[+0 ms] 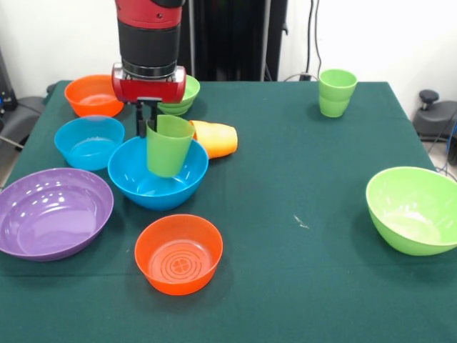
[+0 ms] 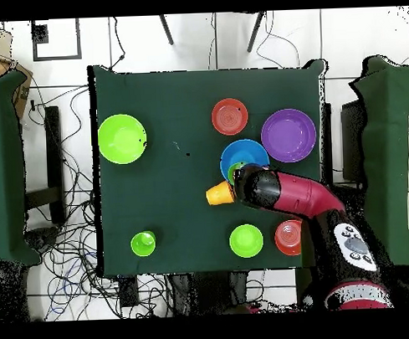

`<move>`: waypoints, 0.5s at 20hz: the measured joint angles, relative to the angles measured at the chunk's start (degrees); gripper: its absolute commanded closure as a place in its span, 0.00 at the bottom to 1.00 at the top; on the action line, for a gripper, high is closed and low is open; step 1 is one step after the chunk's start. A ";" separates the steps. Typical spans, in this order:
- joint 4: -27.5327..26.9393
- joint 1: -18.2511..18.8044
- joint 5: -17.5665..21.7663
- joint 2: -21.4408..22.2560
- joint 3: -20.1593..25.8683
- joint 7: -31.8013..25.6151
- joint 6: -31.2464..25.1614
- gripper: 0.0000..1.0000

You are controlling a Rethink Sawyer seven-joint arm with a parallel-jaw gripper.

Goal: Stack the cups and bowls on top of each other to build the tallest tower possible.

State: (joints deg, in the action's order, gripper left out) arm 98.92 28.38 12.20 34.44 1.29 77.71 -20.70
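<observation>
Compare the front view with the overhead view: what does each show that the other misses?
Front only: the hand gripping the rim of a green cup, held tilted in the blue bowl; a light blue bowl, hidden by the arm from overhead.

Overhead only: cables on the floor around the table.

Both: the purple bowl, the tipped orange cup, the large lime bowl and the far green cup and bowl.

Front view oblique, near; overhead straight down; both share table (image 1: 300,236).
</observation>
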 measured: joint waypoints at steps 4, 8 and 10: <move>-0.55 -0.59 0.01 0.00 0.01 0.00 0.00 1.00; -1.66 -1.35 0.01 -0.01 0.01 0.00 0.00 1.00; -1.98 -1.52 0.01 -0.02 0.01 0.00 0.00 1.00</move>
State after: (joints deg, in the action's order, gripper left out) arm 96.94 26.86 12.22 34.43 1.30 77.71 -20.70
